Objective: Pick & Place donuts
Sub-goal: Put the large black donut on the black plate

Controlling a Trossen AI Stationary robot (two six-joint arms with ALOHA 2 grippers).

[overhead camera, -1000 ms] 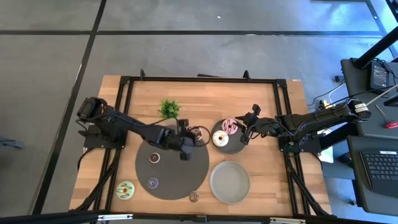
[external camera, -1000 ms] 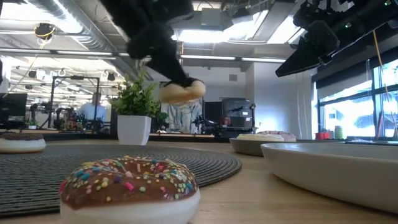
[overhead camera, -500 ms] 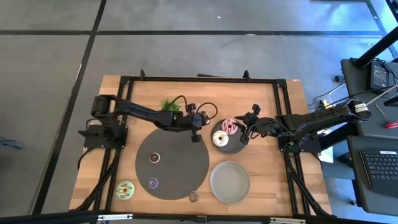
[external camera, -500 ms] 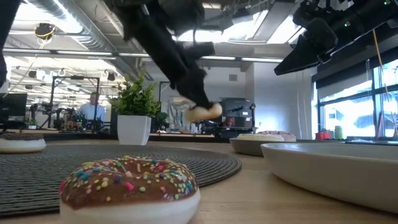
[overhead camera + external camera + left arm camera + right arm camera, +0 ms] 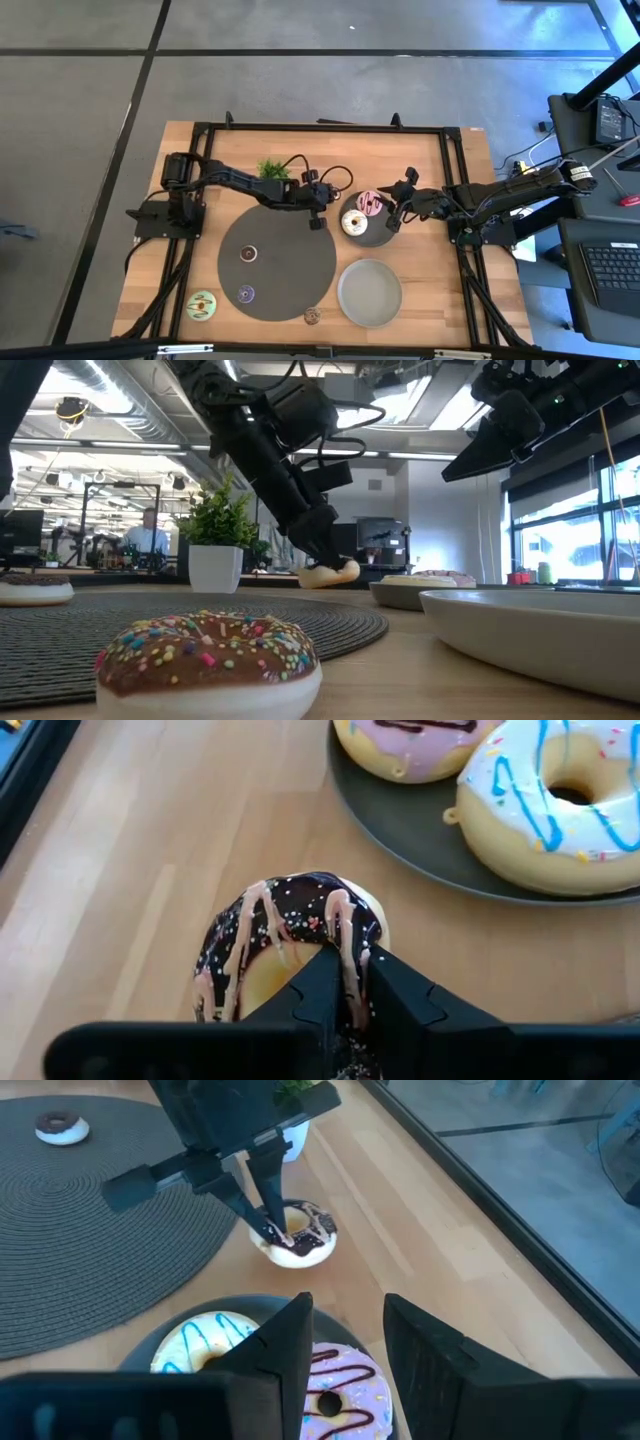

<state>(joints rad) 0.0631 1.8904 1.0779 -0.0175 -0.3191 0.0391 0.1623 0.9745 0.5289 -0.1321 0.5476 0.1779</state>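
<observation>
My left gripper [image 5: 348,965] is shut on a chocolate-iced donut [image 5: 285,925] with pink drizzle and sprinkles. It is low over the bare wood between the round dark mat [image 5: 277,262] and the dark plate [image 5: 378,236]. That plate carries a pink donut [image 5: 369,202] and a white donut [image 5: 353,223]. My right gripper [image 5: 347,1315] hovers open above the plate's right side. A small brown donut [image 5: 249,254] and a purple one [image 5: 245,294] lie on the mat. A green donut [image 5: 202,305] lies on the wood, and a sprinkled brown donut [image 5: 208,650] at the mat's near edge. My left gripper pinches the ring of the chocolate donut on the side nearest the wrist [image 5: 352,1005], one finger [image 5: 310,985] in the hole and one outside. The fingers come slanting down from the table's left. The donut [image 5: 297,1240] hangs tilted at the wood; whether it touches, I cannot tell.
A small green plant in a white pot [image 5: 271,173] stands just behind the left arm. A light grey plate [image 5: 370,292] lies near the table's front edge, right of the mat. Black frame rails [image 5: 320,127] run round the table.
My left gripper has carried the chocolate donut from above the mat toward the table's far right, then sunk steadily until the donut is down by the wood beside the dark plate. It has stayed shut on the donut.
</observation>
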